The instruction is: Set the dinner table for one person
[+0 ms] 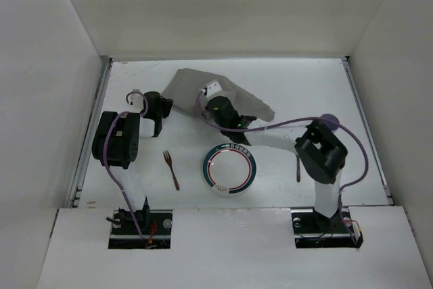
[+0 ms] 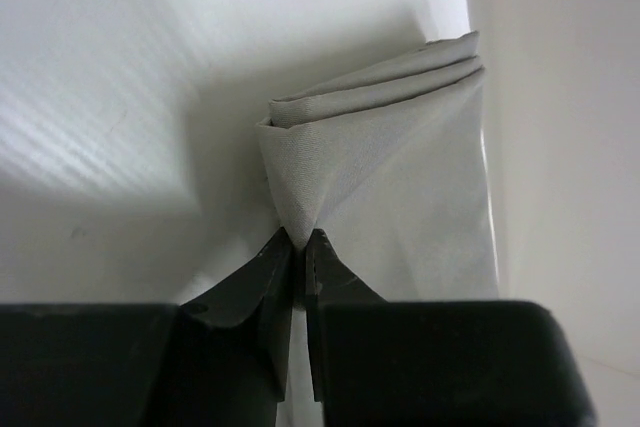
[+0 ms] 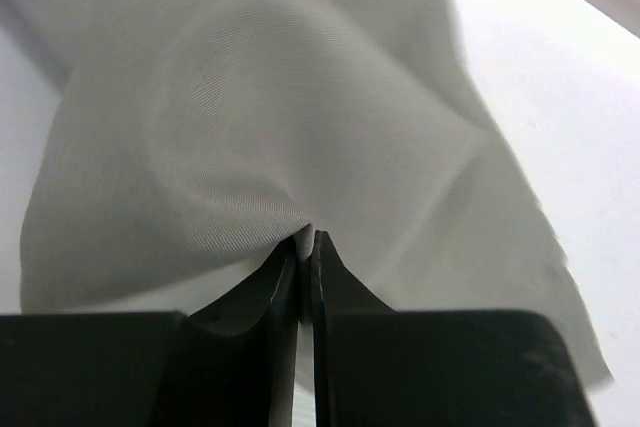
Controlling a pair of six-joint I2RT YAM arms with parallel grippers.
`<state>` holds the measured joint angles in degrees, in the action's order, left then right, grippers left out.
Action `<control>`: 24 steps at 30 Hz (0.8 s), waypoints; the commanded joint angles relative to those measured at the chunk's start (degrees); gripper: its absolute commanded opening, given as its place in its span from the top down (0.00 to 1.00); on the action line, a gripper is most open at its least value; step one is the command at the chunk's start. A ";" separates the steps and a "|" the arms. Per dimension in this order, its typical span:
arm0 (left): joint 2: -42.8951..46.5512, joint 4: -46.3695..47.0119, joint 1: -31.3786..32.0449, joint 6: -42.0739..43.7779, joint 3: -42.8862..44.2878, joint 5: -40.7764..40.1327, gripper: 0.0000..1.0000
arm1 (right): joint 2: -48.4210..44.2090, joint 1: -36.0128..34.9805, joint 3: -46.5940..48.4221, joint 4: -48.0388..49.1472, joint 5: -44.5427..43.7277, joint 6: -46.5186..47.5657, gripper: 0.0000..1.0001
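Top view: I see the dinner table [image 1: 291,79] filling the walled bay beyond the arm bases. A grey cloth [image 1: 189,82] lies far centre. The left gripper [image 1: 166,106] is at its left edge, the right gripper [image 1: 210,93] on its middle. A plate [image 1: 229,167] sits near centre, a fork [image 1: 171,169] just to its left.

Left wrist: the left gripper [image 2: 300,242] is pinched on a folded corner of the cloth [image 2: 400,177].

Right wrist: the right gripper [image 3: 306,242] is clamped on a bunched ridge of the cloth [image 3: 300,97].

Purple object [image 1: 330,120] half hidden behind right arm [image 1: 323,155]; plate [image 1: 229,169] lettering unreadable.
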<state>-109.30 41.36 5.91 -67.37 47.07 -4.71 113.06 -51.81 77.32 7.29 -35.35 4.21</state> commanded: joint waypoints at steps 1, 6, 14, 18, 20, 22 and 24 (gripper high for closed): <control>0.66 3.02 -2.35 -0.30 3.55 -0.21 0.97 | -12.39 5.35 -4.79 5.19 0.63 -4.37 0.91; 5.48 2.94 -4.20 -0.13 3.12 0.32 0.98 | -24.44 13.78 -13.14 6.33 8.79 -11.57 0.90; 9.63 3.81 -6.04 0.23 -1.89 -0.04 0.98 | -37.63 18.46 -31.50 13.52 15.48 -22.22 0.90; 10.15 3.90 -7.18 0.05 -2.68 0.75 0.98 | -42.56 13.02 -40.04 16.53 17.95 -22.76 0.88; 11.38 3.99 -7.71 -0.04 -3.38 1.45 0.98 | -43.36 10.74 -41.54 13.82 17.51 -22.93 0.88; 13.22 4.25 -8.07 0.14 -4.00 1.55 0.98 | -43.01 9.67 -41.37 11.18 17.34 -23.36 0.88; 14.98 3.90 -8.24 0.40 -3.83 1.63 0.98 | -41.00 9.84 -39.36 9.68 17.25 -24.33 0.90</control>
<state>-99.85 42.41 -0.16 -67.18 42.98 0.30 72.12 -42.48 35.55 16.69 -16.01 -18.26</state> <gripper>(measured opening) 0.050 0.121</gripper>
